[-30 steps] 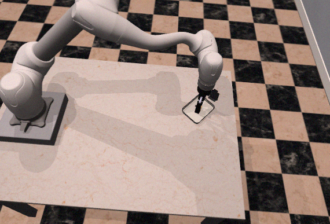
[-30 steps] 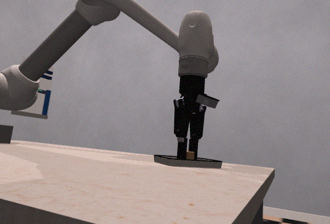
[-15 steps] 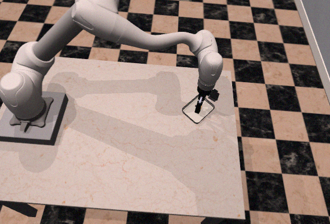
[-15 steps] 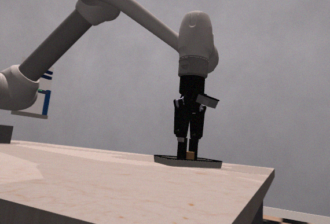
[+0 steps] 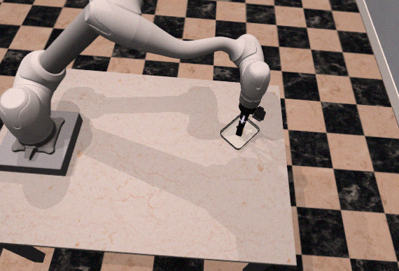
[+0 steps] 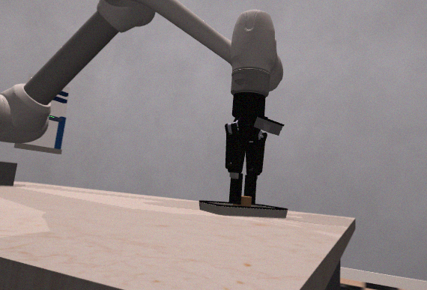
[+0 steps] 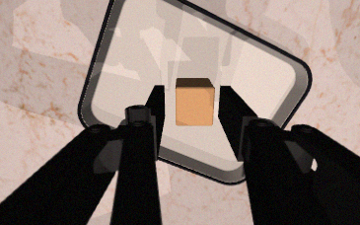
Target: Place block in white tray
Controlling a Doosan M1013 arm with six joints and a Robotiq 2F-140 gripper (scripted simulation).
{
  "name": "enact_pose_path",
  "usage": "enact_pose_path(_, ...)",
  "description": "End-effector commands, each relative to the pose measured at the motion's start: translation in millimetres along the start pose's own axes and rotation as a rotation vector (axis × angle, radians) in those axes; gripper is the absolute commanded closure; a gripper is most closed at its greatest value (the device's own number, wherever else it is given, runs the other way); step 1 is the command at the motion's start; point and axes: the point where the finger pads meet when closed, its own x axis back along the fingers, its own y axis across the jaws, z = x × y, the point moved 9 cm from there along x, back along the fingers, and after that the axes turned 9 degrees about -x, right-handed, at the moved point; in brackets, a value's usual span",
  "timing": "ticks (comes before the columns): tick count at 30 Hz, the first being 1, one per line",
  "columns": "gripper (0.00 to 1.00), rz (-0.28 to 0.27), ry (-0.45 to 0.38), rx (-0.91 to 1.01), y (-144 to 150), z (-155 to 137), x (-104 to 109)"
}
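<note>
From the wrist camera I see the orange block [image 7: 194, 105] resting on the floor of the white tray [image 7: 268, 74], roughly in the middle of it, one face down and sitting square. My pincer [image 7: 194, 101] is parted around it: the two black fingers stand on either side of the block with a sliver of tray floor showing between each pad and the block's sides, so it grips nothing and is partly open. From the side view the pincer [image 6: 243, 198] hangs straight down from the wrist, its fingertips dipping below the tray's rim, and the block [image 6: 246, 201] peeks out between them, low in the tray [image 6: 270, 211]. The tray is a shallow dish with a dark rim and rounded corners, turned at an angle to the desk's edges. In the top view the tray [image 5: 254, 125] lies on the marble desk [image 5: 140, 197] close to the far right corner, a little in from both the far edge and the right edge, while the arm's base plate [image 5: 70, 158] sits at the left edge of the desk. The block itself is hidden by the pincer [image 5: 239, 132] in that view.
</note>
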Motion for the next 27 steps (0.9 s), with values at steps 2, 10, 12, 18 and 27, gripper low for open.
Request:
enact_pose_path(2,0.63,0.001,0.002,0.000,0,0,11)
enact_pose_path(10,0.63,0.001,0.002,0.000,0,0,30)
enact_pose_path(12,0.63,0.001,0.002,0.000,0,0,36)
enact_pose_path(18,0.63,0.001,0.002,0.000,0,0,49)
enact_pose_path(27,0.63,0.001,0.002,0.000,0,0,53)
